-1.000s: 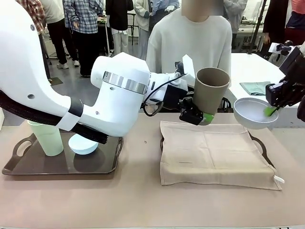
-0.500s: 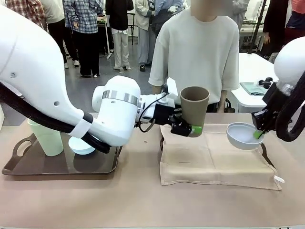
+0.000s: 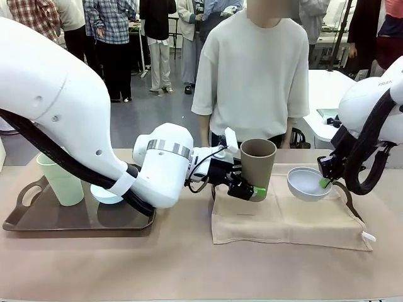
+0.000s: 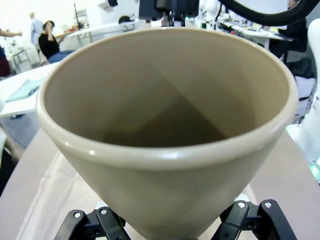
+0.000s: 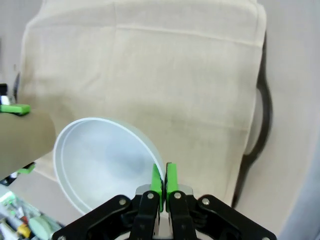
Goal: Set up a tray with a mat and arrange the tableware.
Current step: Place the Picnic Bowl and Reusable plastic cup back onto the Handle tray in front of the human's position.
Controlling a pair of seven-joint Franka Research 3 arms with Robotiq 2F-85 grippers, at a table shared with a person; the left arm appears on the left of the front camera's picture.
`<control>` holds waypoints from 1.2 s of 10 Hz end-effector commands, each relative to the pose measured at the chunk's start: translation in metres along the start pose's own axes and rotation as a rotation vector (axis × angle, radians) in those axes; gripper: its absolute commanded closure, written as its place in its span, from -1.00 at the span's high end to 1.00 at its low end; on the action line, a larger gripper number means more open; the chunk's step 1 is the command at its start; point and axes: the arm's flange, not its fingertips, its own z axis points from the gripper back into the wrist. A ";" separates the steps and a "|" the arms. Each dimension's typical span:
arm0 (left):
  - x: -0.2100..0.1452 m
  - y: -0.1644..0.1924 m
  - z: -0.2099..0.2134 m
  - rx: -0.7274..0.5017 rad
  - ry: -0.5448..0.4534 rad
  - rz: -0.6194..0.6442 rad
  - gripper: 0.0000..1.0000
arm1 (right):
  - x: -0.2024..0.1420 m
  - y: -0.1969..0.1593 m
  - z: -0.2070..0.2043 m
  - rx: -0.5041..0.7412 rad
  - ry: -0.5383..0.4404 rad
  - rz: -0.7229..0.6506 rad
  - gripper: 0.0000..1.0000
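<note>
Both arms have come down and inward since a second ago: the left gripper (image 3: pixel 250 187) now carries the taupe tumbler (image 3: pixel 257 160) low over the left part of the mat (image 3: pixel 283 217), and the right gripper (image 3: pixel 325 183) has lowered the pale bluish-white bowl (image 3: pixel 307 184) toward the mat's far right part. The left gripper's fingers are clamped on the tumbler's base from both sides, the cup nearly upright with its mouth up; whether its foot touches the cloth I cannot tell. The right gripper's green pads are pinched together on the bowl's rim, and the bowl hangs tilted over the cloth. The mat covers the right tray (image 3: pixel 351 202), whose dark handles stick out at either side. On the left tray (image 3: pixel 38 219) stand the pale green tumbler (image 3: pixel 62 179) and, beside it, the light blue bowl (image 3: pixel 104 194), partly hidden by the left arm (image 3: pixel 63 119). A person (image 3: pixel 252 69) stands at the far side
</note>
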 end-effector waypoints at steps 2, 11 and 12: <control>0.005 -0.003 0.004 -0.004 -0.006 -0.005 0.62 | -0.002 0.000 0.004 -0.007 0.022 -0.011 -0.92; -0.028 0.024 -0.023 -0.004 0.008 -0.060 0.62 | 0.021 -0.005 -0.041 0.027 -0.005 0.023 -0.92; -0.028 0.029 -0.025 0.000 0.008 -0.068 0.62 | 0.023 -0.005 -0.046 0.029 -0.019 0.031 -0.92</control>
